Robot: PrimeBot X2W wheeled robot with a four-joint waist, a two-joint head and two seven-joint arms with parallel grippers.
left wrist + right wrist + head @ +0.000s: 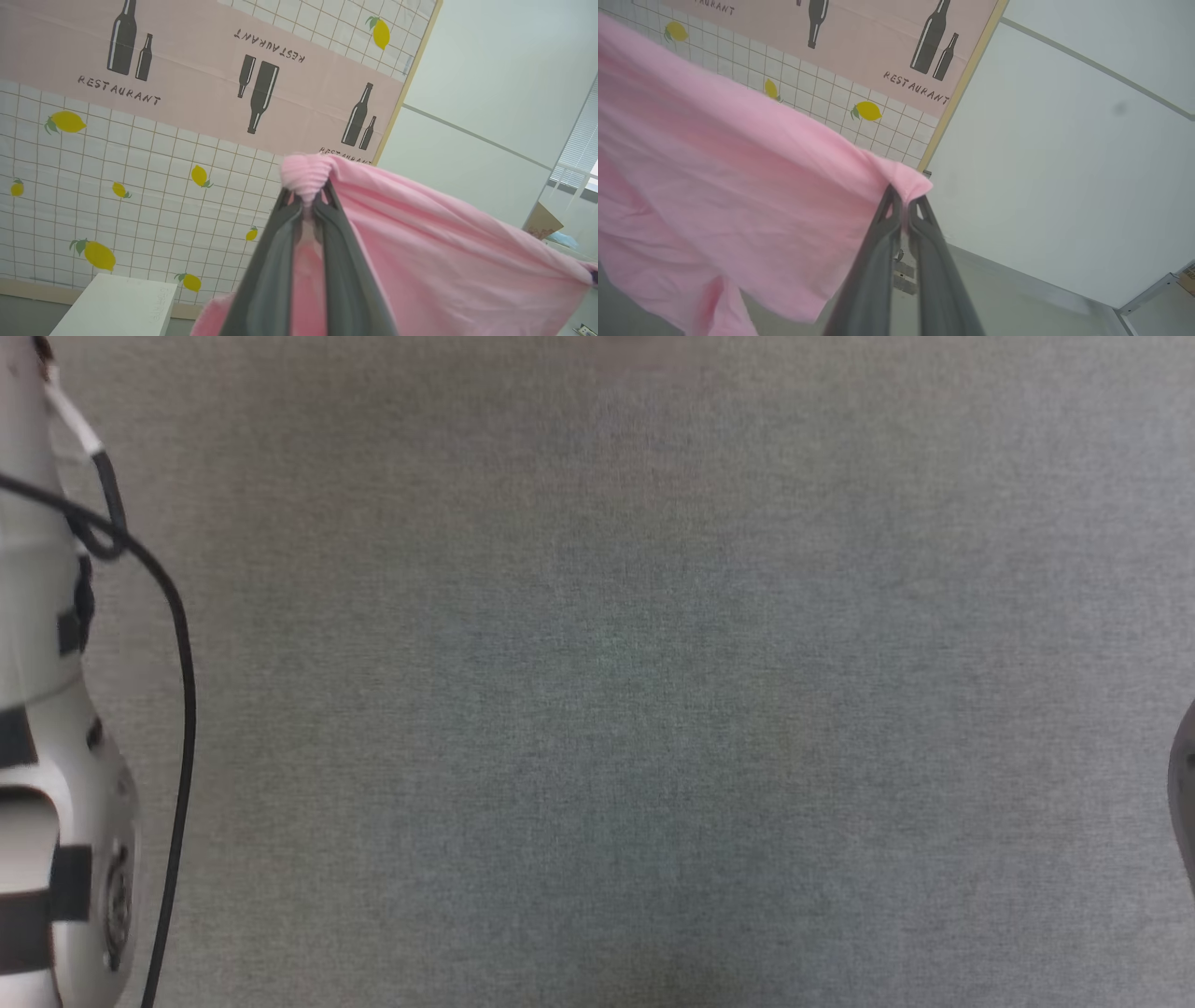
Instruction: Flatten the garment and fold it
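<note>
Two pinches held the garment in mid-air

Both grippers were clamped on the pink cloth, which hung between them, up off the grey work surface. The left gripper had its dark fingers squeezed together on a gathered, ribbed bunch of the edge. The right gripper was closed on a thin corner, and from there the cloth stretched away and sagged to a loose flap at the bottom. Behind it stood a backdrop printed with lemons and bottles.

To my eye the garment was light and very soft. It drooped wherever nothing supported it, and I reckoned it would crumple if set down carelessly. The gathered edge looked the surest hold, being thicker; the thin corner seemed likelier to slip free. Two well-separated points along one edge struck me as the right places to grip for laying it flat.
</note>
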